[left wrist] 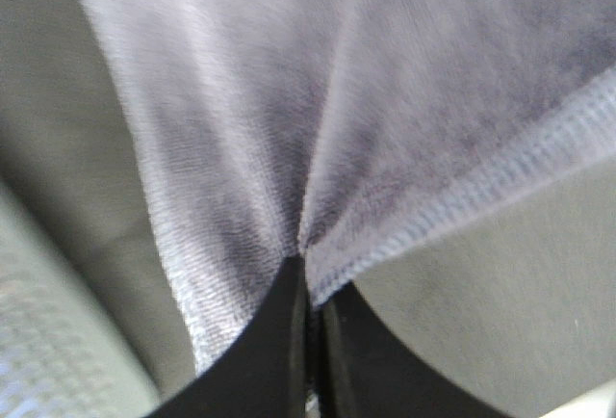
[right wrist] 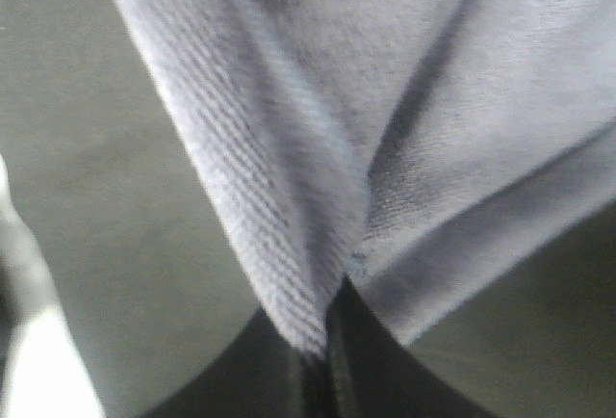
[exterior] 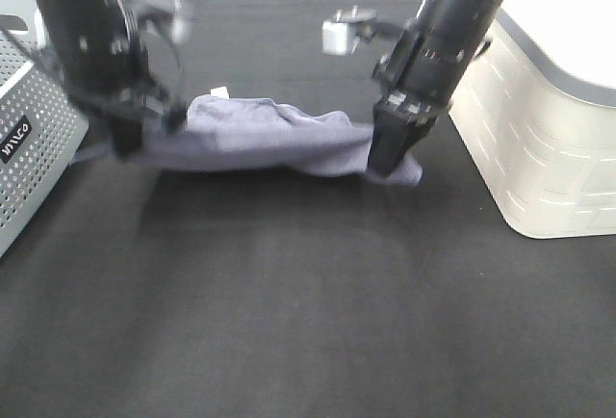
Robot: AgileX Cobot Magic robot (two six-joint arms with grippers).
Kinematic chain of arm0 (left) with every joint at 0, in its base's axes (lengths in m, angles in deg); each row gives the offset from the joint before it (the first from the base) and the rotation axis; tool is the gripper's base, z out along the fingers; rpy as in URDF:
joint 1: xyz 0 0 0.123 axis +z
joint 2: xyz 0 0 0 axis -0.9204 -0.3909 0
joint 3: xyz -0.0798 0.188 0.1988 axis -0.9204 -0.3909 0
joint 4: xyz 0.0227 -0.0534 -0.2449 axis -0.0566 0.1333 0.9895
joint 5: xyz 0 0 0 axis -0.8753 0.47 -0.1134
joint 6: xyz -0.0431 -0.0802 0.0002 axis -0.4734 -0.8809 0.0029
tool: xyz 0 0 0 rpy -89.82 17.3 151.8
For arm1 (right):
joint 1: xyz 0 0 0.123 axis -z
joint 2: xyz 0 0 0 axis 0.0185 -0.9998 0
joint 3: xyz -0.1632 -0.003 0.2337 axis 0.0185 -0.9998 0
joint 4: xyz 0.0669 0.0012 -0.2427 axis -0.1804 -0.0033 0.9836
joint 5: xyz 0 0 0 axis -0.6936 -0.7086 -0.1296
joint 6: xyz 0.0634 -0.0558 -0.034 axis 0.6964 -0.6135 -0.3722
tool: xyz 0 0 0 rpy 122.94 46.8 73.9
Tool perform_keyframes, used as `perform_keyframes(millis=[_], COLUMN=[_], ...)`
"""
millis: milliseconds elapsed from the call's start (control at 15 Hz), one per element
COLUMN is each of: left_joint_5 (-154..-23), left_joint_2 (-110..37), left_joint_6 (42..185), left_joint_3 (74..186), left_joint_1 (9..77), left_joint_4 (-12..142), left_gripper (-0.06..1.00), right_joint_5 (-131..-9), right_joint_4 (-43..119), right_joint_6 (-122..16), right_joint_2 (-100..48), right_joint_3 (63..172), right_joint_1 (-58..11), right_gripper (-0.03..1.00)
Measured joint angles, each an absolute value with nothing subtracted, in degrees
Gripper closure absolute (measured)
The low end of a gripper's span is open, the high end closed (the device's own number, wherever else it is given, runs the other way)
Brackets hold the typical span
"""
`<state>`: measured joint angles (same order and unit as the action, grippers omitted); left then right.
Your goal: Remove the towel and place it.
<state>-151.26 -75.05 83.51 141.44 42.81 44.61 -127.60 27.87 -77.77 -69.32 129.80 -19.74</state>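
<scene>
Greyish-lavender terry cloth, the towel [exterior: 274, 134], hangs stretched between the two arms over the far half of the black fabric worktop [exterior: 308, 322]. The left fingers [exterior: 127, 137] pinch its left end and the right fingers [exterior: 387, 156] pinch its right end. The cloth runs as a long, bunched band from left to right and sags a little in the middle. A shadow lies on the worktop along its near edge; whether the lowest fold touches the surface I cannot tell. A small white tag [exterior: 219, 91] stands up at the far edge of the towel, towards its left end.

In the left wrist view the two black left fingers [left wrist: 274, 351] are shut tight together with the towel [left wrist: 337, 100] caught between their tips, and folds fan out from the pinch point. A stitched hem [left wrist: 500, 177] runs along one side of the cloth. In the right wrist view the right fingers [right wrist: 380, 389] are likewise closed on the towel [right wrist: 433, 100], and a thick fold of ribbed pile hangs over one of them.

A grey perforated basket [exterior: 38, 119] with a small black label [exterior: 16, 137] sits at the left edge of the worktop, just beside the left arm. A pale lidded bin [exterior: 549, 139] with dashed slots in its wall stands at the right edge, near the right arm. The towel is between the two containers and inside neither.
</scene>
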Motion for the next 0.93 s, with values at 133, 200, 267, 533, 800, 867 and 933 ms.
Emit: perform_keyframes(millis=[133, 200, 267, 533, 800, 867, 933], left_joint_5=[-143.2, -139.6, -136.6, -124.7, -112.8, -110.5, -109.0], left_joint_2=[-74.3, -74.3, -74.3, -74.3, -74.3, -74.4, -74.7], left_joint_6=[78.0, 75.7, 73.5, 61.6, 42.8, 37.8, 33.0], left_joint_3=[144.2, 145.2, 145.9, 146.9, 146.9, 147.3, 148.2], left_joint_1=[43.0, 43.0, 43.0, 43.0, 44.1, 44.8, 45.3], left_joint_4=[39.5, 37.2, 35.0, 21.1, -0.9, -5.9, -10.9], left_gripper=[0.94, 0.94, 0.94, 0.94, 0.94, 0.94, 0.94], right_joint_5=[-117.3, -112.7, -108.9, -95.2, -76.0, -71.8, -68.8], right_joint_4=[33.1, 35.7, 37.5, 39.8, 43.1, 43.9, 44.5], right_joint_6=[-77.8, -77.8, -77.8, -77.8, -77.8, -77.8, -77.8], right_joint_2=[-66.0, -64.7, -63.8, -63.4, -64.8, -65.7, -66.6], right_joint_3=[129.8, 129.9, 130.8, 135.8, 136.1, 136.1, 136.1], right_joint_1=[-19.8, -19.8, -19.8, -19.8, -19.7, -19.7, -19.7], right_gripper=[0.96, 0.96, 0.96, 0.96, 0.96, 0.96, 0.96])
